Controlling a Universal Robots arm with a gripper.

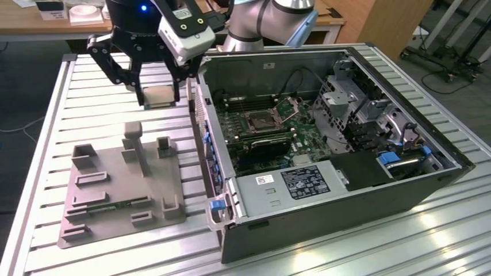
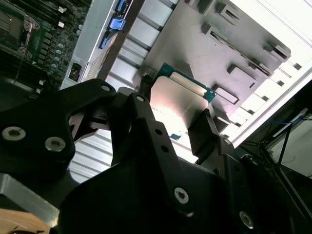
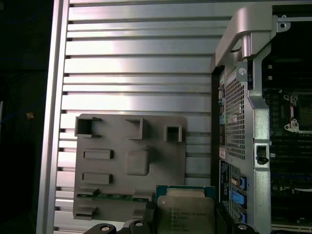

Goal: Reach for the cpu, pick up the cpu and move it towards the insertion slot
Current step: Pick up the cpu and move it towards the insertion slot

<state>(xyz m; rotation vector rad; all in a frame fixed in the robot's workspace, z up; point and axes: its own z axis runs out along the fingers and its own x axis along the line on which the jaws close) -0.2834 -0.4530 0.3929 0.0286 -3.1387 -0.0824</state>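
My gripper (image 1: pixel 160 102) hangs above the slatted table, to the exterior view's left of the open computer case, and is shut on the cpu (image 1: pixel 160 95). The cpu is a flat square chip with a silver top and a green rim, clamped by two opposite edges between black fingers (image 2: pixel 204 129). Both wrist views show the cpu (image 2: pixel 175 105) (image 3: pixel 185 214) held over the table near the grey tray. The insertion slot (image 1: pixel 261 121) is a silver-framed socket on the motherboard inside the case, with its bracket raised. It also appears in both wrist views (image 3: pixel 297 114) (image 2: pixel 12 29).
A grey plastic tray (image 1: pixel 123 184) with raised blocks lies on the table below the gripper, and a green memory stick (image 1: pixel 115 206) rests in it. The case wall (image 1: pixel 201 115) stands between gripper and motherboard. A drive cage (image 1: pixel 353 109) and a power supply (image 1: pixel 303 181) fill the case's other parts.
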